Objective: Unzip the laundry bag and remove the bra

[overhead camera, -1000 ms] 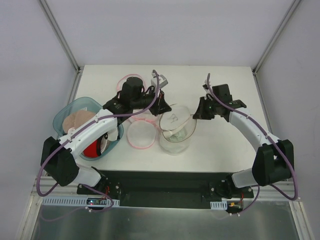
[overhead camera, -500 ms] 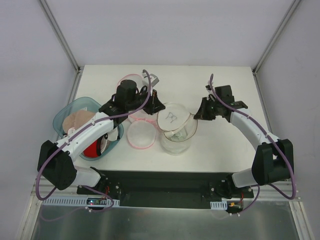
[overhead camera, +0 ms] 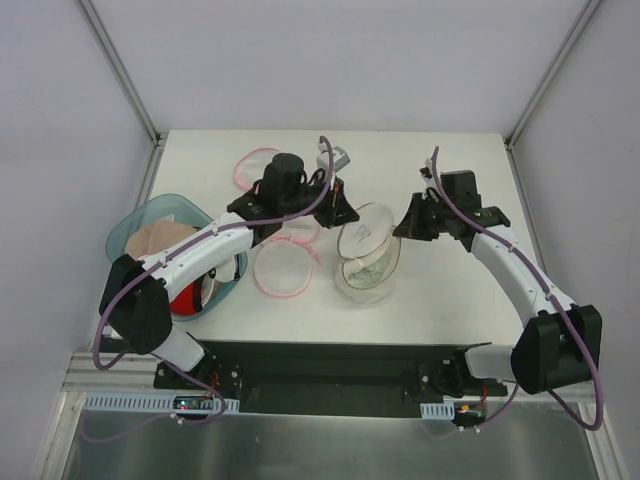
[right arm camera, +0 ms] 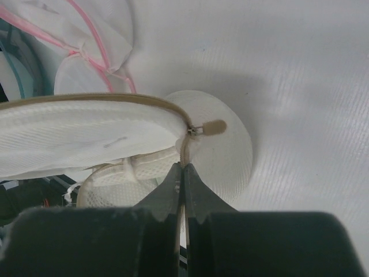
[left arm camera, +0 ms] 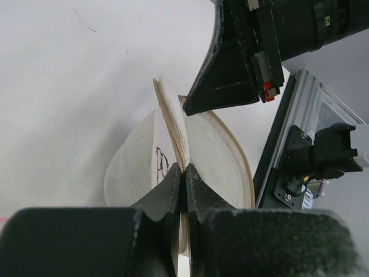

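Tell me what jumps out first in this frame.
The cream mesh laundry bag at table centre is pinched from both sides. The left end effector is shut on its raised flap, and the right end effector is shut on the tan zip trim near the zip pull. To the bag's left lie pink-rimmed pouches and a teal tub holding a red item.

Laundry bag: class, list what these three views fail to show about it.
Top external: laundry bag zip too small to judge how far open.
Left wrist: left gripper hides the rim it pinches.
Right wrist: bra mostly hidden by mesh; right gripper covers the trim.
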Action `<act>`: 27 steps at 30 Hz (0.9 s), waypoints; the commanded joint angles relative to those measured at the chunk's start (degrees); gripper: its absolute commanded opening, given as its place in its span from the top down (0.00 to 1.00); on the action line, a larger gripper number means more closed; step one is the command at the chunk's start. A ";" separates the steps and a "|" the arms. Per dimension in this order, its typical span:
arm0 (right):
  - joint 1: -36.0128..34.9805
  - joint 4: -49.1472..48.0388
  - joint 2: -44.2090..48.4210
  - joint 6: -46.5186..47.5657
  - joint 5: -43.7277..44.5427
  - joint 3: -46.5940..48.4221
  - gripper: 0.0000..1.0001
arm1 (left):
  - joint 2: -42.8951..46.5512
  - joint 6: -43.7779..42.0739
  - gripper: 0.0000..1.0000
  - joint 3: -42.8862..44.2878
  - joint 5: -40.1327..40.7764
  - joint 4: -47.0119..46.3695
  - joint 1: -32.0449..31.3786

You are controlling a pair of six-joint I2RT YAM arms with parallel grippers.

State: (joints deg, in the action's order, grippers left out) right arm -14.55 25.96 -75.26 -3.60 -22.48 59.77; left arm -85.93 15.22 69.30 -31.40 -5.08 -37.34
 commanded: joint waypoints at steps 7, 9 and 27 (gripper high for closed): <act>-1.62 -0.82 3.19 -1.95 -6.33 -0.44 0.91 | -3.01 -3.79 1.00 5.40 4.58 2.35 -2.82; -2.33 1.98 2.41 1.12 -6.36 1.39 0.84 | -3.63 -4.59 1.00 6.64 6.16 3.58 -2.91; -12.07 4.20 7.60 -4.40 10.18 8.09 0.67 | -1.70 -1.07 1.00 7.43 12.59 7.81 -2.91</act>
State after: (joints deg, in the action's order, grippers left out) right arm -22.85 31.46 -61.91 -5.58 -9.69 66.85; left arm -89.89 12.75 75.72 -19.16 2.96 -40.10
